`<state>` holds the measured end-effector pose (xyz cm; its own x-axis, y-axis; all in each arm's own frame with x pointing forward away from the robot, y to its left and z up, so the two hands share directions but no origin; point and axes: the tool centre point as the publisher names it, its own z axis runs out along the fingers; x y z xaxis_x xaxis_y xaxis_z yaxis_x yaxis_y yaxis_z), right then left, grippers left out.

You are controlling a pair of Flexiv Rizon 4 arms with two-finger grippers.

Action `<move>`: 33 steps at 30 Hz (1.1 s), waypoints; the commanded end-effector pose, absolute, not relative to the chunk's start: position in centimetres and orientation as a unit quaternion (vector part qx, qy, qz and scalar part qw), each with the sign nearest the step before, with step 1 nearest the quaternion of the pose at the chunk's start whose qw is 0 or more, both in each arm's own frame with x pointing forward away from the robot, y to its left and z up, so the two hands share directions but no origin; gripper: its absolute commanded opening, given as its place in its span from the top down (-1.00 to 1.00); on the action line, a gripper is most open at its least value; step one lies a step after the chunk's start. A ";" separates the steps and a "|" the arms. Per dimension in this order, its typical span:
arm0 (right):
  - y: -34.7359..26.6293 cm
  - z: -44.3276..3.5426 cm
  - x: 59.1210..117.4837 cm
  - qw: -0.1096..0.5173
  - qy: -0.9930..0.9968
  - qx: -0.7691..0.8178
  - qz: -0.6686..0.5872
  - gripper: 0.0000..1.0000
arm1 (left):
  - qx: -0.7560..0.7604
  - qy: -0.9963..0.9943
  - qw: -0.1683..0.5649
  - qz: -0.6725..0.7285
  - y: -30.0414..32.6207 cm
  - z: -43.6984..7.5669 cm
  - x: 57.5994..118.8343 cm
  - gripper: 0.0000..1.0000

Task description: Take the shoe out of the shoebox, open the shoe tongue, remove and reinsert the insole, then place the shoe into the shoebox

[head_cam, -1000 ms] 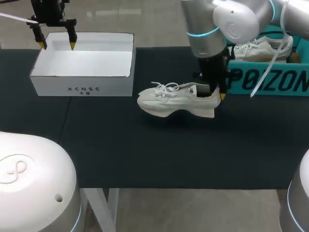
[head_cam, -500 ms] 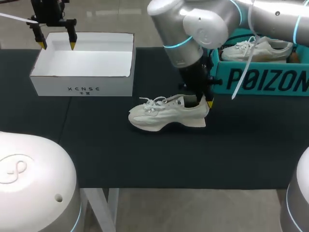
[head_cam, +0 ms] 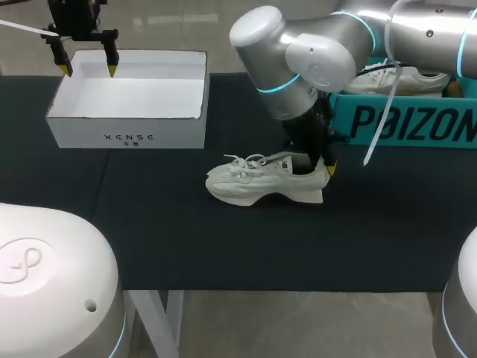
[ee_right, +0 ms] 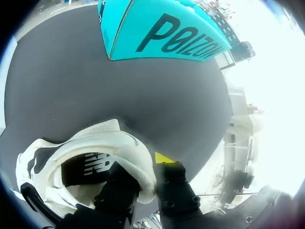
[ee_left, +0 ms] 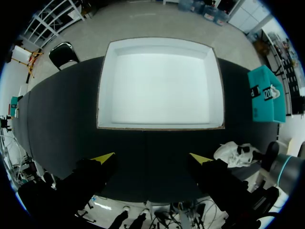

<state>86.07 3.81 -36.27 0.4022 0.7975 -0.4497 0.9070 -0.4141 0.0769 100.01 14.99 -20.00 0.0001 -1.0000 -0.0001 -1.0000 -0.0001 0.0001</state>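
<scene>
Shoe [head_cam: 264, 179]: cream sneaker, out of box, mid-table on black mat [head_cam: 223, 246]. Toe to 9 o'clock, heel to 3. Can't tell if sole touches mat.

R gripper [head_cam: 322, 160] clamped on heel collar. Wrist view: one finger inside the shoe, other outside w/ yellow tip against heel. R arm [head_cam: 313, 52] comes in from 2 o'clock.

White shoebox [head_cam: 127, 136] at 10 o'clock from shoe, well apart, top open.

L gripper [head_cam: 89, 69] hangs over box's far-left rim, approx 11 o'clock, fingers spread, holding nothing.

Teal box [head_cam: 406, 123] at 2 o'clock from shoe, just beside R arm, w/ second pale shoe [head_cam: 395, 74] inside.
</scene>
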 end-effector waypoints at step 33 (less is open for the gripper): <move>6.2 -26.0 85.6 0.007 0.872 0.485 0.061 -1.00 | -0.707 0.707 0.000 0.000 15.0 -20.0 100.0 -1.00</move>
<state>85.96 7.04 -25.85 -0.3420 0.9317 -0.1226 0.9357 0.3497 0.0474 100.01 14.98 -20.00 -0.0001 -1.0000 -0.0001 -1.0000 0.0001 0.0001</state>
